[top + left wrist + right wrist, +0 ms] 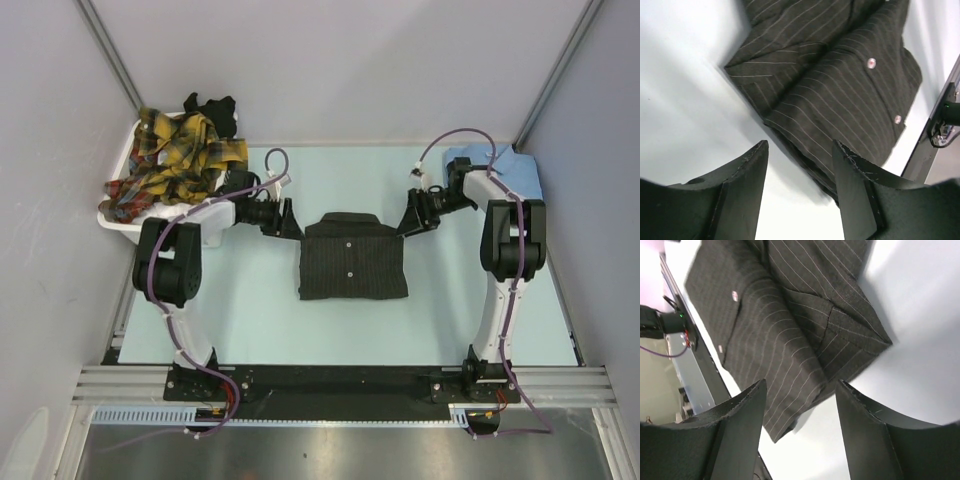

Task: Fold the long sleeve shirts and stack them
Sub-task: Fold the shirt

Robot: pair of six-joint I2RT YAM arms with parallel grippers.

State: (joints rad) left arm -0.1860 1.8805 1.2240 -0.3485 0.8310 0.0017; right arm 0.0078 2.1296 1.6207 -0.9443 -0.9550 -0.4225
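Top view: charcoal shirt [352, 258] lies folded into a neat rectangle at table [250, 320] ctr, collar toward the far side. The left gripper [290, 222] hangs just off its far-left corner and the right gripper [408, 222] just off its far-right corner. Both look released, w/ nothing in them. Plaid shirts [175, 165] are heaped in the white basket [112, 218] at far left. A light blue shirt [520, 165] lies folded at the far-right corner, prob the stack spot.

Left wrist view: left gripper [800, 150] has its fingers spread, w/ no cloth pinched. The charcoal shirt [840, 90] lies below and beyond them, w/ 2 pale buttons [870, 63] showing and layered edges at the near corner.

Right wrist view: right gripper [800, 387] is likewise spread and holds nothing. The charcoal shirt [780, 315] lies beneath, w/ its folded corner beyond the fingertips.

Judgement: folding looks done and moving this shirt to the stack comes next. To do it well, bring both grippers down at matching side edges and pinch thru all layers, not just the top 1. Lift level and in sync so the fold doesn't sag open, then set it square on the blue shirt.
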